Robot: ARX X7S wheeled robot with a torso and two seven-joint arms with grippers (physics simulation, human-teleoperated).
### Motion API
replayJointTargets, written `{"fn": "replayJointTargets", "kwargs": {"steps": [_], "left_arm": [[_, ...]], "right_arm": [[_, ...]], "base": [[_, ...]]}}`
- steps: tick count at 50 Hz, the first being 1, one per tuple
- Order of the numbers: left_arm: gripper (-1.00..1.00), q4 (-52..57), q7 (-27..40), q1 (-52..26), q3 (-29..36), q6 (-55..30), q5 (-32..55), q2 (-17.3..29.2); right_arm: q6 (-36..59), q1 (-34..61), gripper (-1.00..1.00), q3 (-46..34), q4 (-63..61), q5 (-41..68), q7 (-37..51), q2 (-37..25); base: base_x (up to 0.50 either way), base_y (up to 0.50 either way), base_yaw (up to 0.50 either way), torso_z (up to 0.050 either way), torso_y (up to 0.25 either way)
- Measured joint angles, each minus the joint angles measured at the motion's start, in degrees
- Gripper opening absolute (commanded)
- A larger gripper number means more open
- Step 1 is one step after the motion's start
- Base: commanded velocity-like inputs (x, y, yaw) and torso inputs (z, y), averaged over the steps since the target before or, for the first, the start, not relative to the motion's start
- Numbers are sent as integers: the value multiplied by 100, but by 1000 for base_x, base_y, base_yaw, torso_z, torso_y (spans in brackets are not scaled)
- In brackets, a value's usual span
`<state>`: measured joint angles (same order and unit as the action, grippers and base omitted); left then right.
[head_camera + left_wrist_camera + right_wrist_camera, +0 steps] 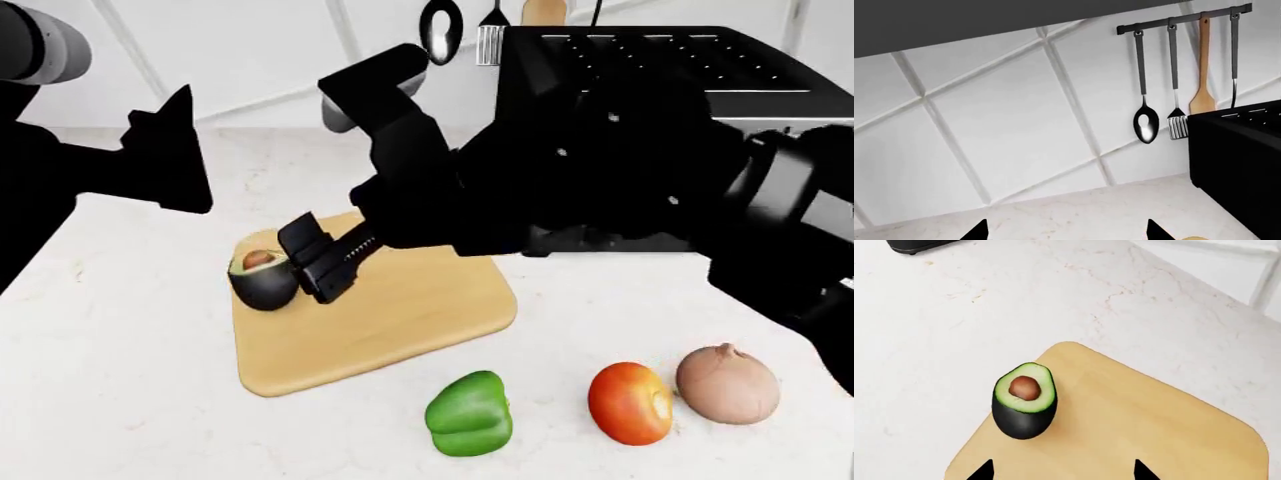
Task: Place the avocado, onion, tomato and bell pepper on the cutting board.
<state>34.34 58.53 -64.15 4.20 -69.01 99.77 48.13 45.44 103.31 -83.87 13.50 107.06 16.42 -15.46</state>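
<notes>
The halved avocado (263,279) (1025,399) rests on the far left corner of the light-wood cutting board (400,320) (1134,430), cut face and pit up. My right gripper (318,262) (1062,471) hovers open just beside it over the board, holding nothing. On the counter in front of the board lie the green bell pepper (470,413), the red-orange tomato (630,402) and the tan onion (727,383). My left gripper (174,150) (1067,231) is raised at the left, open and empty, facing the tiled wall.
A black appliance (654,60) (1237,170) stands at the back right on the marble counter (107,380). Utensils hang on a wall rail (1184,22): a spoon (1145,125), a slotted turner (1177,122), a wooden spatula (1202,97).
</notes>
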Motion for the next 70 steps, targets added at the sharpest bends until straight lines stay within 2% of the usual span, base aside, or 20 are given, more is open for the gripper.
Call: {"fn": "replayJointTargets", "kwargs": {"steps": [13, 33, 48, 70], "left_arm": [[100, -55, 26, -112, 119, 9, 1, -39], [100, -104, 14, -203, 247, 36, -37, -71], [100, -101, 29, -245, 304, 77, -19, -53], [100, -56, 93, -262, 336, 153, 67, 14]], "right_arm": [[332, 450, 100, 303, -1545, 1485, 1229, -1133], [402, 963, 100, 444, -3218, 3308, 2424, -2166], [422, 965, 100, 351, -3650, 3622, 2790, -2494], [508, 517, 100, -55, -3906, 3381, 3088, -2646]], "base": [[0, 0, 0, 0, 0], [0, 0, 0, 0, 0], [0, 0, 0, 0, 0], [0, 0, 0, 0, 0]]}}
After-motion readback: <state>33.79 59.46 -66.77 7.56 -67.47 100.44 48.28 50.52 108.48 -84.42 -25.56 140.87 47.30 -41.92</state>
